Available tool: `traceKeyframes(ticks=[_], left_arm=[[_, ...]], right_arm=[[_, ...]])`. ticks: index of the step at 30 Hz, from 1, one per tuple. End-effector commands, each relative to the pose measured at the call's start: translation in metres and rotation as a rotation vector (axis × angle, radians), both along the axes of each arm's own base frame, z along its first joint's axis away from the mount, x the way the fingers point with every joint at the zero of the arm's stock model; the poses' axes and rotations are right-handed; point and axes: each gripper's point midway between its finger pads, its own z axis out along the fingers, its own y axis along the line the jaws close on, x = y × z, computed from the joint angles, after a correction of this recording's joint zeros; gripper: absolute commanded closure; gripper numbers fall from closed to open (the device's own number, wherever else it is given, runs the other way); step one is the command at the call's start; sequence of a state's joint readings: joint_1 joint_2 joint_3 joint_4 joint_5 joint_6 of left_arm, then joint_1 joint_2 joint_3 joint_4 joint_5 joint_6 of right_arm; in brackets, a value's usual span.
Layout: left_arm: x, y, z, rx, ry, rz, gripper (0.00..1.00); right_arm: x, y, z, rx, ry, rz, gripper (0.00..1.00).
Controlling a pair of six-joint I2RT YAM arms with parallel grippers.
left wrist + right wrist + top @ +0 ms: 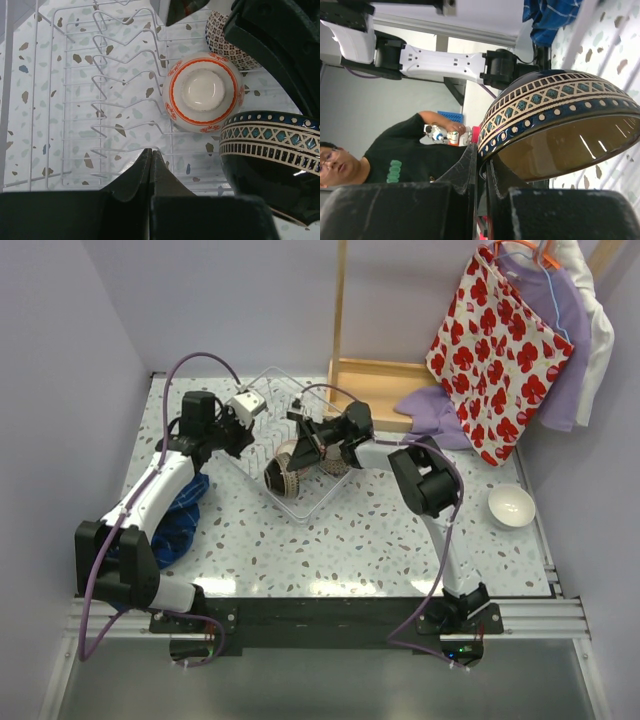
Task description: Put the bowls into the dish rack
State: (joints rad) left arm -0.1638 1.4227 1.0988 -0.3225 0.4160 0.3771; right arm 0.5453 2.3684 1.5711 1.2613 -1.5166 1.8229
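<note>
Bowl [560, 100]: dark glazed, lattice band, dotted rim
Right jaws: clamped on its rim
Left jaws: pressed together, empty

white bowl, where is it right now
In the top view, the white bowl sits alone at the far right, just in front of the hanging red-flowered bag and well right of the dish rack.

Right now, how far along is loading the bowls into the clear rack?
Partly done. A white bowl with orange-red rings sits upside down in the clear pronged dish rack, with a net-patterned bowl beside it. In hand: the right gripper pinches the rim of a dark glazed bowl with a patterned band over the rack. Remaining: a plain white bowl on the table. The left gripper is shut and empty.
</note>
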Motion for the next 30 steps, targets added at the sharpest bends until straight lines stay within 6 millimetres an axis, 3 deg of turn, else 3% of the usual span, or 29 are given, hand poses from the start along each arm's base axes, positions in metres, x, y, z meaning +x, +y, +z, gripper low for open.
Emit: traceKeyframes(ticks=[1,10,14,17,20,23,28,30], left_arm=[[0.001,-0.003,0.019,-0.022,-0.059,-0.023,1.0],[0.01,-0.01,0.032,-0.076,-0.082,-0.02,1.0],[0.02,-0.018,0.05,-0.129,-0.111,-0.023,1.0],[0.031,-0.013,0.068,-0.125,-0.153,0.023,1.0],[0.047,0.005,0.096,-0.08,-0.253,0.121,1.0],[0.063,0.039,0.132,-0.013,-0.392,0.297,1.0],[0.062,0.137,0.18,0.038,-0.53,0.744,1.0],[0.053,0.164,0.186,0.038,-0.529,0.843,1.0]], right_arm=[[-0.031,0.002,0.07,0.215,-0.428,0.102,1.0],[-0.051,-0.01,0.169,0.375,-0.712,0.103,1.0],[-0.048,-0.025,0.208,0.448,-0.863,0.066,1.0],[-0.058,-0.026,0.23,0.514,-0.935,0.063,1.0],[-0.062,-0.025,0.246,0.573,-1.021,0.064,1.0],[-0.059,-0.021,0.25,0.619,-1.072,0.059,1.0],[-0.045,-0.006,0.268,0.748,-1.115,-0.012,1.0],[-0.028,0.005,0.292,0.723,-0.996,-0.126,1.0]])
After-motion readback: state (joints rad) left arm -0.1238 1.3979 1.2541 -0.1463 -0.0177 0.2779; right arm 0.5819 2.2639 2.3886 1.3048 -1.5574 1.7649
